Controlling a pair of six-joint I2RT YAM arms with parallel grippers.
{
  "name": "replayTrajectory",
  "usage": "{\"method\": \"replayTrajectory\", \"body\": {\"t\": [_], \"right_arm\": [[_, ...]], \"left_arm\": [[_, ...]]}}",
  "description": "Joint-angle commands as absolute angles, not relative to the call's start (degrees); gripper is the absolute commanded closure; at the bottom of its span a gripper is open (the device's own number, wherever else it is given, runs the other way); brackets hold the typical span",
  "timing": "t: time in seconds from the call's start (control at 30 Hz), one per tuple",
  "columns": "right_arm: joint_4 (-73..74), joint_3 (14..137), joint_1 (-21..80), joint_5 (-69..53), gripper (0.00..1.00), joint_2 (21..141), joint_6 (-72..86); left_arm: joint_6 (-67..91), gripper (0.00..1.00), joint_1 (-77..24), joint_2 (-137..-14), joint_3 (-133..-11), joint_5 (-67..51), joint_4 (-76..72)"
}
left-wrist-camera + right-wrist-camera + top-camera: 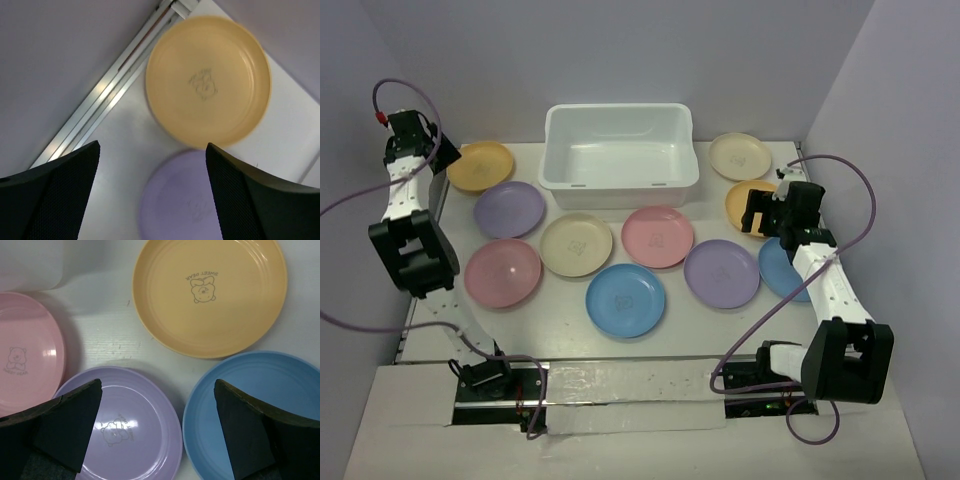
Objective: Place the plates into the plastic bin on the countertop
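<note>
In the top view we look forward and down from above and behind the arm bases (495,378), holding the whole table (695,322). From the left wrist we look down, close, past the left gripper (152,150) onto the left orange plate (207,85) and left lilac plate (175,205), also at the top view's far left. From the right wrist we look straight down past the right gripper (157,385) onto the right orange plate (210,295) and right blue plate (260,410), shared likewise.

Pastel plates (626,300), white bin (620,152)
</note>
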State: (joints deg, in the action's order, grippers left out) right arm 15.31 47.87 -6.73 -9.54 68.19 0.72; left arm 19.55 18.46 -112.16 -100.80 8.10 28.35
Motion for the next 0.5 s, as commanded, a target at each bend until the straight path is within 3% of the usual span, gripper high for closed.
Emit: {"method": "replayTrajectory", "body": {"t": [0.0, 0.17, 0.37, 0.47], "right_arm": [[15.42, 51.28, -7.55, -8.84, 0.0, 69.03, 1.67], [15.64, 51.15, -8.01, -8.53, 0.0, 69.96, 1.41], [15.56, 51.09, -8.35, -8.11, 0.0, 71.16, 0.97], [15.42, 51.06, -8.46, -8.09, 0.0, 71.57, 1.08]], "left_arm": [[26.47, 0.09, 19.94, -126.37, -115.09, 8.57, 36.62], [29.0, 0.14, 20.31, -135.5, -123.66, 5.14, 37.27], [31.06, 0.15, 20.33, -138.6, -121.35, 3.63, 32.88], [31.58, 0.21, 20.3, -141.51, -122.55, 2.83, 32.4]]}}
